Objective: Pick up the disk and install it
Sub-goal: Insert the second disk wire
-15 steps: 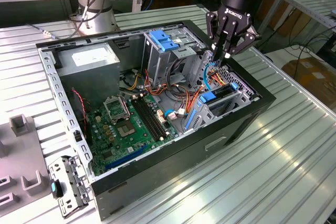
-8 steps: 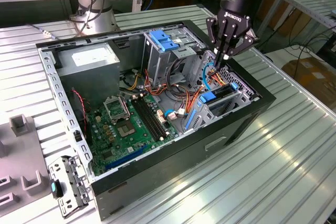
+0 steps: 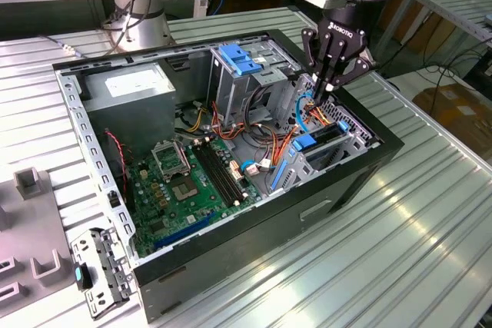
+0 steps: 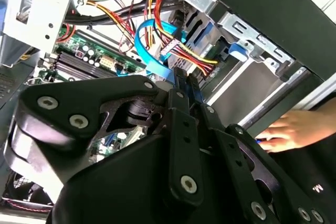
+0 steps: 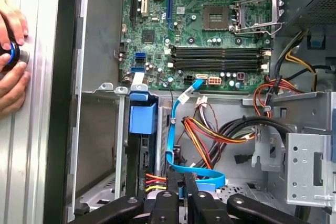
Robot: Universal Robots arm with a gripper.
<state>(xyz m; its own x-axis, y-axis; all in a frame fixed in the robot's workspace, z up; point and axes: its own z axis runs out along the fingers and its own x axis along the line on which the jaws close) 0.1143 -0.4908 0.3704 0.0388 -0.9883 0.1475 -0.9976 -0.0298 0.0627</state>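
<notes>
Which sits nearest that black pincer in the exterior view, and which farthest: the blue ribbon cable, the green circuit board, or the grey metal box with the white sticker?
From the black pincer:
1. Flat blue ribbon cable, just below the tips.
2. Green circuit board, on the case floor, toward the exterior view's left.
3. Grey metal box with the white sticker, in the case's far corner on the exterior view's left.

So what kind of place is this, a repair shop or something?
More likely a robotics lab or test bench, I'd guess. An opened computer case lies on a ribbed metal table, a robot arm's pincer hangs over its drive bays, and a second arm's base stands behind.
</notes>
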